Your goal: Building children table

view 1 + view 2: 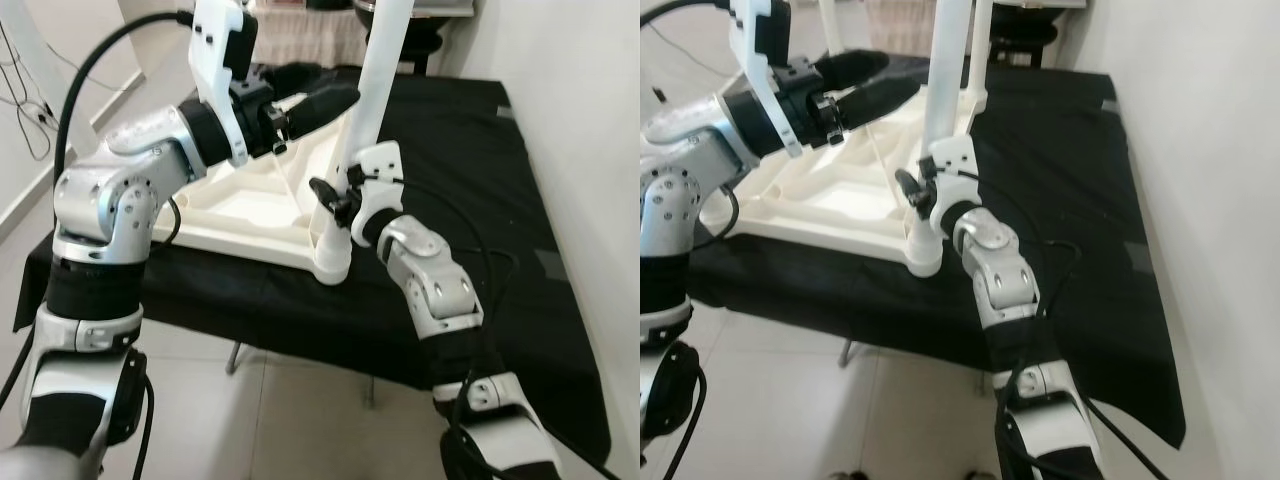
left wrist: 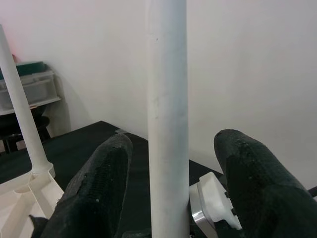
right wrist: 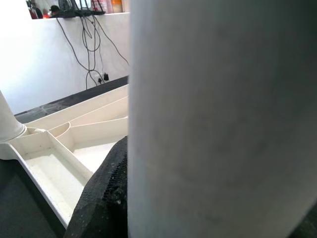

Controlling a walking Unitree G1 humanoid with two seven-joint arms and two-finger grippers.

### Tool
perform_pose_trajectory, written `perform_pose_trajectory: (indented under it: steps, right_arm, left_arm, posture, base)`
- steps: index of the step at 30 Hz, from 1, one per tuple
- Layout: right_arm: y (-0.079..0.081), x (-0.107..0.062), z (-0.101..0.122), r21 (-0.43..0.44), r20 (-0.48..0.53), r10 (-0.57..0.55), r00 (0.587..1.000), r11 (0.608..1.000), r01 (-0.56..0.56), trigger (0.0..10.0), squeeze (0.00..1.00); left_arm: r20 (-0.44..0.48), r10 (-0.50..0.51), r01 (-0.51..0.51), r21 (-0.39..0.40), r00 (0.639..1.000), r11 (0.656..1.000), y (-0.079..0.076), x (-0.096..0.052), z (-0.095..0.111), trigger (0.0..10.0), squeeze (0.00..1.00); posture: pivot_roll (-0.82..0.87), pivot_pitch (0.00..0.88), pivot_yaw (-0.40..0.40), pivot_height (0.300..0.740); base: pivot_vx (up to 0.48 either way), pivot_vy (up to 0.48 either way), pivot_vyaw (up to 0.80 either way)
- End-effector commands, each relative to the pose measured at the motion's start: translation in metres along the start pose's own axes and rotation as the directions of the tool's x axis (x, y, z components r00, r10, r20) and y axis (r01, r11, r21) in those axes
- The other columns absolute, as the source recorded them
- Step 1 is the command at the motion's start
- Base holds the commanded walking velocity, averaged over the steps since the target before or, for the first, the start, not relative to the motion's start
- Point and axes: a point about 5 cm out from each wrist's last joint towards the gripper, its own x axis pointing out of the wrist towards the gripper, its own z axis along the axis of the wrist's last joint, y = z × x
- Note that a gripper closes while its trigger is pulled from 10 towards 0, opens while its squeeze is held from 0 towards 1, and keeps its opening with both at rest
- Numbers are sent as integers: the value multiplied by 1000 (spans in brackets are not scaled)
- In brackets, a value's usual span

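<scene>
A white children's tabletop (image 1: 250,215) lies upside down on a black-covered table (image 1: 460,150). A white leg (image 1: 368,95) stands upright in its near right corner socket (image 1: 331,262). My right gripper (image 1: 337,197) is shut on this leg just above the socket, one black finger (image 3: 106,193) pressed against it. Higher up, my left gripper (image 2: 171,198) is open, with its fingertips just short of the leg (image 2: 167,114). Another leg (image 2: 22,114) stands upright in a farther corner.
A white wall (image 1: 590,120) runs close along the table's right side. Tiled floor (image 1: 290,420) lies in front of the table's near edge. Cables (image 1: 30,110) hang on the left wall. Storage boxes (image 2: 32,87) stand behind the table.
</scene>
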Motion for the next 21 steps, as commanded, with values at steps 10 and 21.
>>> perform_pose_trajectory:
  steps: [10, 21]
  right_arm:
    - [-9, 4, -16, -89, -91, 16, 996, 996, -24, 10000, 27]
    - [-16, 6, 1, 1, 7, 139, 990, 990, -139, 10000, 816]
  left_arm:
    - [62, -56, 57, -11, 997, 998, -11, -23, 9, 10000, 0]
    - [106, -23, 25, -19, 994, 1000, -18, -63, 19, 10000, 0]
  posture:
    - [11, 209, -60, 740]
    - [26, 209, -62, 740]
  base:
    - [0, 0, 0]
    - [0, 0, 0]
